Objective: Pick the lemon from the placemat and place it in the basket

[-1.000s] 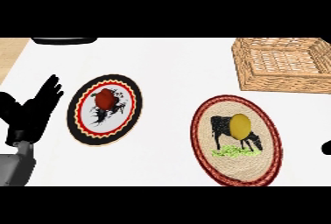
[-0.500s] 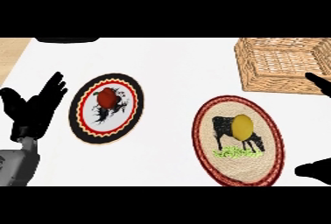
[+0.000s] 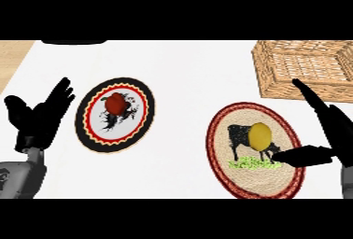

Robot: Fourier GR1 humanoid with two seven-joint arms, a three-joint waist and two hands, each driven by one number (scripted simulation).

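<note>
Currently the small yellow oval lemon point(image 3: 260, 135) lies near the middle of the round woven placemat with a dark red rim and a black cow picture point(image 3: 238, 179), in the lower right of the frame, with nothing touching it. The black right hand point(image 3: 332, 128) stands just right of it, open and empty, fingers straight and thumb spread over the mat's right edge. The step in hand looks like closing in for the grasp. The lemon's skin seems smooth and rounded, so it may roll on the flat, coarse weave. It is probably best to bring the fingers and thumb to opposite sides of its middle before curling. The rectangular tan wicker basket point(image 3: 303, 65) at upper right has raised walls, so the lemon must clear the rim. The black left hand point(image 3: 38, 114) rests open at the left edge of the white worktop point(image 3: 186, 84).
</note>
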